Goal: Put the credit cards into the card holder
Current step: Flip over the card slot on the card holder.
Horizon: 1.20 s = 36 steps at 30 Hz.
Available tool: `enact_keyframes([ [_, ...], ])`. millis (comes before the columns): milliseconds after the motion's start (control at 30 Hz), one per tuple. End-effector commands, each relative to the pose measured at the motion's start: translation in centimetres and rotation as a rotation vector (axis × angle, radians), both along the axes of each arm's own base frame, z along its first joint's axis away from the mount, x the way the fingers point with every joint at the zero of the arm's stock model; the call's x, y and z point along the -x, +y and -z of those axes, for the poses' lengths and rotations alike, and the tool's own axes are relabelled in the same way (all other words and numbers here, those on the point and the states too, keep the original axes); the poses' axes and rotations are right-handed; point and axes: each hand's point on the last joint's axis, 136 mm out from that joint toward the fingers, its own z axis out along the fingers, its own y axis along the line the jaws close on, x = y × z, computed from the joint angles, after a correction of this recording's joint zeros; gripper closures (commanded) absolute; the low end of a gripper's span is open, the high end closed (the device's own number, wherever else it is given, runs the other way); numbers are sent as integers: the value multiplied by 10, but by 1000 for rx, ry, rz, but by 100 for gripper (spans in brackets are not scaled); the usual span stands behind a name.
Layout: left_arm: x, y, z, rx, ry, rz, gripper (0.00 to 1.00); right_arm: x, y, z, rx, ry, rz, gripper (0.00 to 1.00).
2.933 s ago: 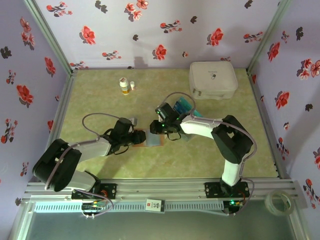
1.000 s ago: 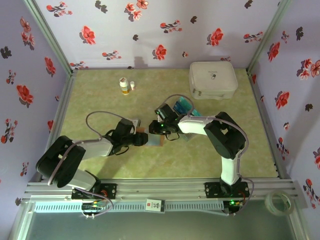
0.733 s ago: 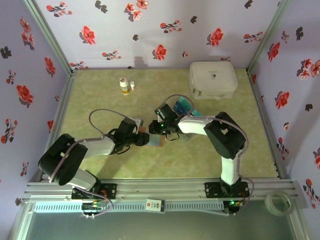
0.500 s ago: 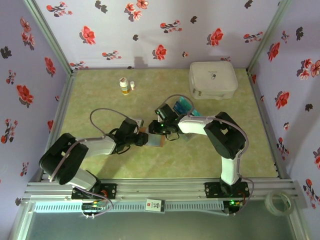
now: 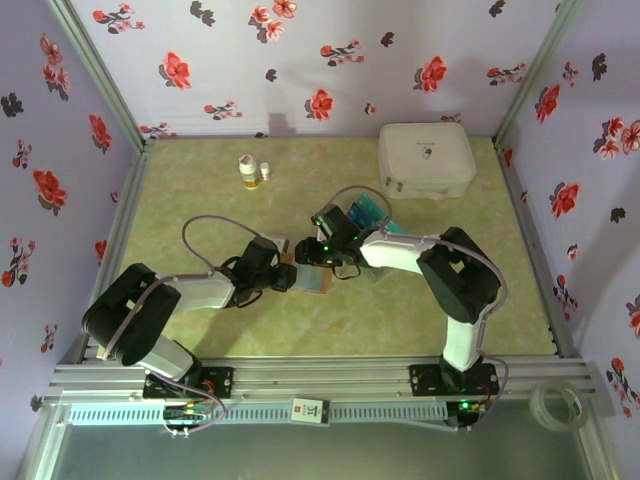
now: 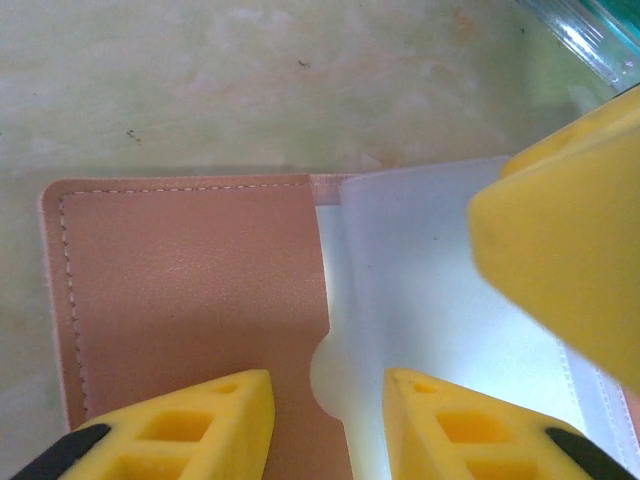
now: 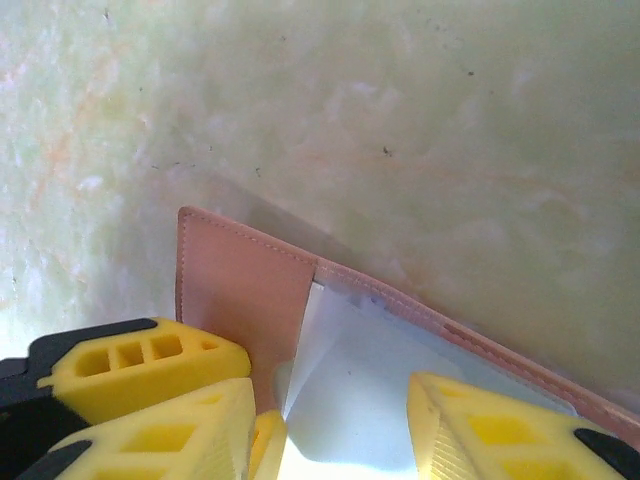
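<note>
The pinkish-brown card holder (image 5: 303,279) lies open on the green mat, its stitched brown pocket (image 6: 190,290) on the left. A pale bluish sheet (image 6: 430,300) covers its right half; I cannot tell whether this is a card or a clear pocket. My left gripper (image 5: 288,278) is open, its fingers (image 6: 200,420) straddling the pocket's notched edge just above it. My right gripper (image 5: 318,266) is open over the pale sheet (image 7: 380,390), and one of its fingers (image 6: 560,240) shows in the left wrist view. Teal credit cards (image 5: 366,210) stand in a clear tray behind.
A big white rounded case (image 5: 425,158) sits at the back right. Two small bottles (image 5: 250,170) stand at the back left. The clear tray's edge (image 6: 585,35) lies just beyond the holder. Floral walls enclose the mat, and a tape roll (image 5: 555,403) lies outside at the front right.
My left gripper has come down slightly over the holder. The right gripper has stayed over the holder's right half, shifting only slightly.
</note>
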Motion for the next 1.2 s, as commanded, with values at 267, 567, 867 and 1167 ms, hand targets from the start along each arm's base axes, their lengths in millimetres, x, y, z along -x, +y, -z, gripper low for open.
enact_keyframes([
  [267, 33, 23, 48, -137, 149, 10, 65, 6, -16, 10, -2, 30, 59, 52],
  [567, 32, 22, 47, -135, 145, 11, 64, 6, 4, 5, -108, 69, 49, 52],
  [867, 24, 18, 26, -111, 97, 10, 59, 3, 22, -8, -217, 97, 62, 52],
  [1167, 20, 42, -48, 20, -79, -87, 30, 5, 35, -22, -243, 99, 65, 51],
])
